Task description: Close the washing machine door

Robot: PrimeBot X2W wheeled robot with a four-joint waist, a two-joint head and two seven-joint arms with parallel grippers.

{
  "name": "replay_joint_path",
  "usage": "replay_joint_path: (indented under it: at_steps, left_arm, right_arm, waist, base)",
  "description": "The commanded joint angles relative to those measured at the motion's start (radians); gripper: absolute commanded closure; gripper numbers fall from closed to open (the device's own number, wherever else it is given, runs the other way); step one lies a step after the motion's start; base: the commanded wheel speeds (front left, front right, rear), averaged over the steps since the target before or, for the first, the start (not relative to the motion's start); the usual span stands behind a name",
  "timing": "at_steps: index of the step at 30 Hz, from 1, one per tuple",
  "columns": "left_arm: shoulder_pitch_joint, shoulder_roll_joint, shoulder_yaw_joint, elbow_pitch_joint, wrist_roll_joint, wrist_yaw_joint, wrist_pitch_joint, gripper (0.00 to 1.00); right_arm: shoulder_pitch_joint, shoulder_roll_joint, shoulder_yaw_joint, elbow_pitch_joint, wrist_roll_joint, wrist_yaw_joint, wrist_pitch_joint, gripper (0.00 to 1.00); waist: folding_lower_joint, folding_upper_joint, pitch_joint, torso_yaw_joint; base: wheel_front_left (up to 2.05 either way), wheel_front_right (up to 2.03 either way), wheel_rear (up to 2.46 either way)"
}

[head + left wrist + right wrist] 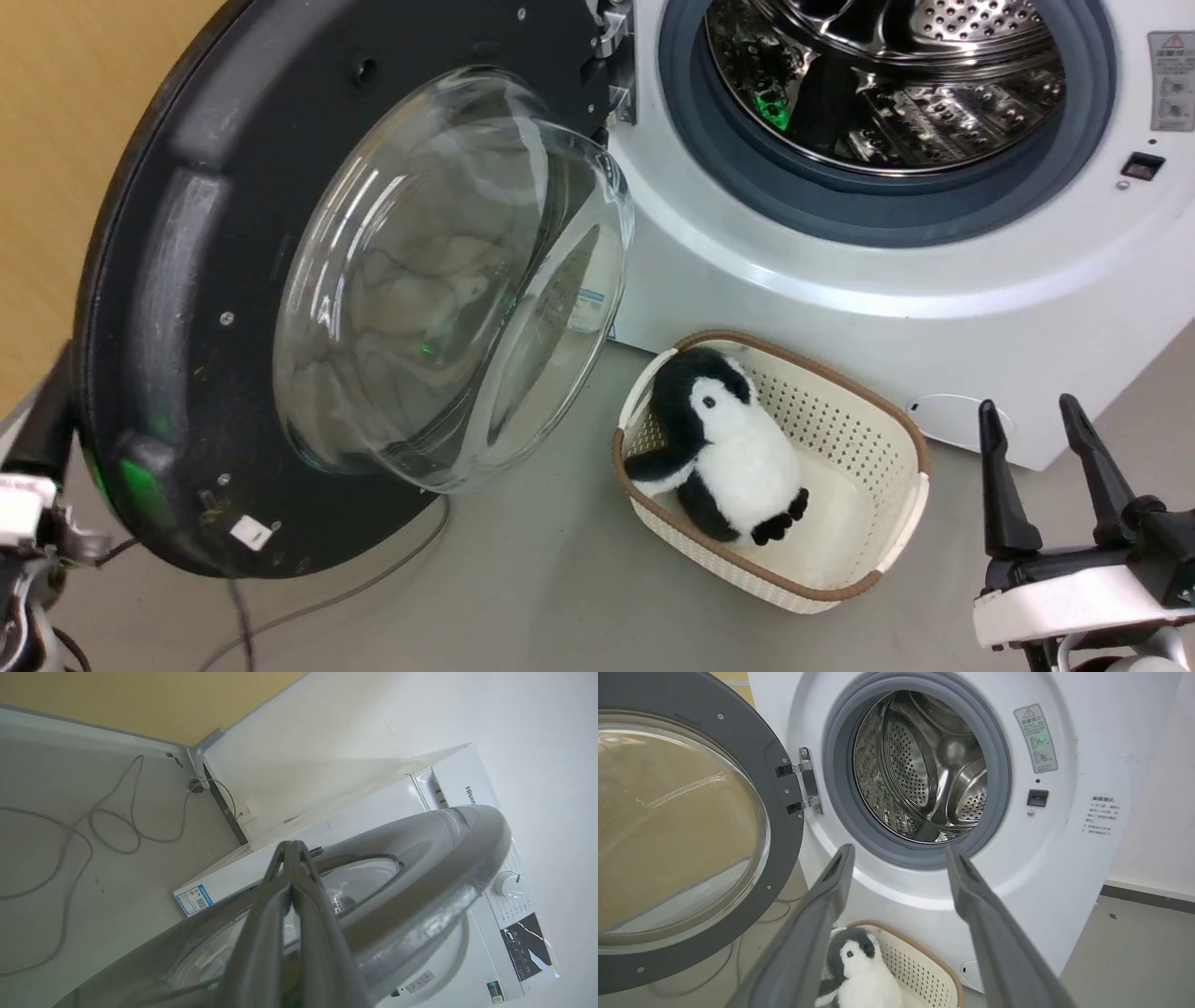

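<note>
Standing wide open: washing machine door (140,280); left hand (292,847) sitting pinched closed by its outer face; right hand (901,851) gaping wide, empty.

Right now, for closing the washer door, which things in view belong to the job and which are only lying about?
Job: large round black-rimmed door with glass bowl window; big white front-loading washing machine; left gripper, shut, by the door's outer face.
Lying about: cream perforated basket; black-and-white plush penguin inside it; grey floor cable; right gripper, open.
</note>
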Motion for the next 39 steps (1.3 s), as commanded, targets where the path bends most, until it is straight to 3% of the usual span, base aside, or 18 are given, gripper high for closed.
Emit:
replay_joint_path:
  at_steps: [1,14,21,28,39]
  left_arm:
    - [0.023,-0.002,-0.008,-0.023,-0.046,-0.010,0.024,1.00]
    - [0.187,-0.004,-0.204,-0.196,-0.274,-0.024,0.154,1.00]
    - [0.240,-0.006,-0.346,-0.286,-0.345,-0.031,0.172,1.00]
    - [0.266,-0.001,-0.528,-0.350,-0.310,-0.031,0.124,1.00]
    - [0.194,0.018,-0.839,-0.290,-0.226,-0.031,-0.104,1.00]
  right_arm:
    - [-0.017,0.004,-0.005,-0.001,0.004,0.001,-0.009,0.00]
    - [-0.025,0.004,-0.018,0.004,0.022,0.001,-0.036,0.00]
    - [-0.035,0.005,-0.018,0.009,0.028,0.001,-0.049,0.00]
    - [-0.043,0.005,-0.016,0.008,0.033,0.001,-0.049,0.00]
    - [-0.061,0.005,-0.010,0.012,0.039,0.001,-0.049,0.00]
  waist:
    - [-0.0001,0.0000,0.001,0.006]
    - [-0.0001,0.0000,0.013,0.058]
    - [-0.0001,0.0000,0.021,0.049]
    - [-0.0001,0.0000,0.024,-0.020]
    - [-0.0001,0.0000,0.043,-0.159]
  base:
    - [0.00,0.00,0.00]
    - [0.00,0.00,0.00]
    - [0.00,0.00,0.00]
    - [0.00,0.00,0.00]
    - [0.00,0.00,0.00]
